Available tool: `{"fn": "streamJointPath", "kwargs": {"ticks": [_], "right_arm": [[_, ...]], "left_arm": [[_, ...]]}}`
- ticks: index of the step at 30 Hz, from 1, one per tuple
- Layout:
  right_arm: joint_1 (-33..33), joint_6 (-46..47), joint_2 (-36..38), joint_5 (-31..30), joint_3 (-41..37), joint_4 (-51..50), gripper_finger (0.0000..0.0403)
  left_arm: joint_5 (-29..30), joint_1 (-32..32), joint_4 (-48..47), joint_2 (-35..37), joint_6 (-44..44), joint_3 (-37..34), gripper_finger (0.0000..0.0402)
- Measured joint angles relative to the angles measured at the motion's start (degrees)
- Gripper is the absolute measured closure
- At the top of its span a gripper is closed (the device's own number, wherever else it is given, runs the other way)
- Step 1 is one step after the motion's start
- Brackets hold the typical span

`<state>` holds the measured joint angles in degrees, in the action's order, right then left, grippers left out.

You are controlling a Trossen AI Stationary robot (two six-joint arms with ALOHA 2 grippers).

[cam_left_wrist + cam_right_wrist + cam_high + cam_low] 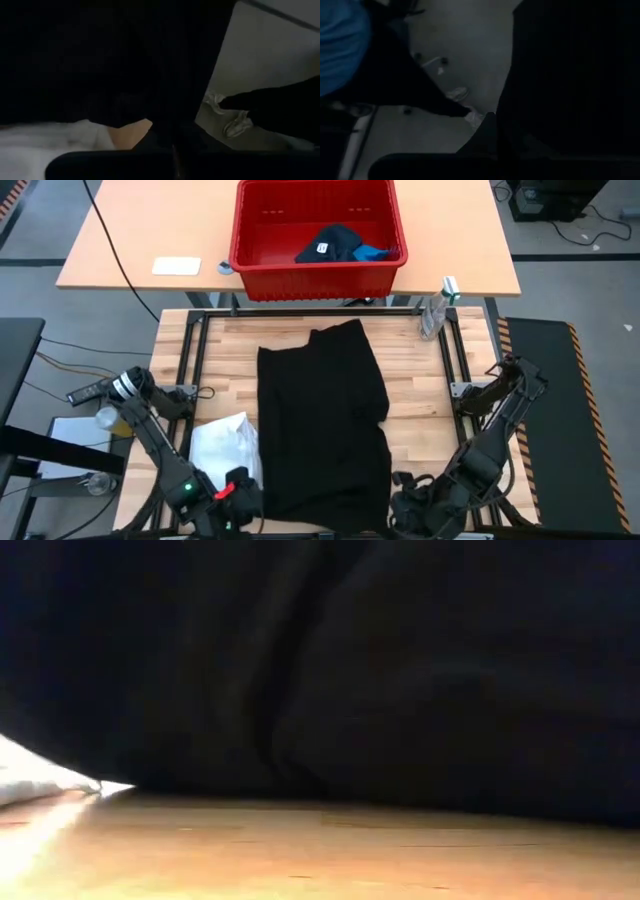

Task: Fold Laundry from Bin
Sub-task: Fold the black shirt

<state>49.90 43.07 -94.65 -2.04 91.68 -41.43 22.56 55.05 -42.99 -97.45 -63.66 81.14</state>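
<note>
From the high view, the black garment (323, 425) lay spread down the middle of the wooden counter (430, 395), its near edge held up above the counter at 6 o'clock. The left gripper (243, 502) sat at about 7 o'clock, fingers clenched on the cloth's near left corner. The right gripper (405, 505) was at 5 o'clock, fingers clamped too, right at the near right corner, though I couldn't tell for sure that it had cloth. The white garment (225, 445) was bunched just beside the black one's left edge. At 12 o'clock the red bin (317, 268) held the dark navy garment (330, 242) and the small blue one (374, 252). Bare wood stayed open on both sides of the black cloth.

The low view was mostly blocked by the black garment (350, 660), with a sliver of white (40, 780) at the left and a strip of counter (330, 850) below.

The left wrist view was nearly all dark cloth (100, 60), with grey floor past its edge.

The right wrist view showed black cloth (575, 75) hanging over grey floor, plus a blue blur I couldn't make out.
</note>
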Motion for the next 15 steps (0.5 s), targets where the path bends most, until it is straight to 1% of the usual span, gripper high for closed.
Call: {"fn": "streamJointPath", "kwargs": {"ticks": [2, 4, 8, 11, 15], "right_arm": [[0.22, 0.3, -0.66, 1.64, 0.02, 0.24, 0.04], [0.23, 1.06, -0.83, 1.9, 0.02, -2.24, 0.04], [-1.32, 1.31, 0.2, 1.1, 0.02, -9.77, 0.0399], [-3.84, 1.31, 1.84, -0.22, 0.02, -15.6, 0.0399], [-8.0, 0.17, 3.72, -2.1, 0.02, -20.13, 0.0398]], "left_arm": [[0.57, 0.51, 1.58, -0.15, 0.03, -0.02, 0.0401], [0.83, 0.59, 1.21, -0.09, 0.34, 0.07, 0.0401], [1.01, -0.35, -4.86, 0.67, 0.44, 0.0, 0.0401], [0.27, -1.63, -9.54, 1.31, 0.4, -0.02, 0.0401], [0.28, -4.21, -14.55, 2.9, -1.37, -0.03, 0.0401]]}}
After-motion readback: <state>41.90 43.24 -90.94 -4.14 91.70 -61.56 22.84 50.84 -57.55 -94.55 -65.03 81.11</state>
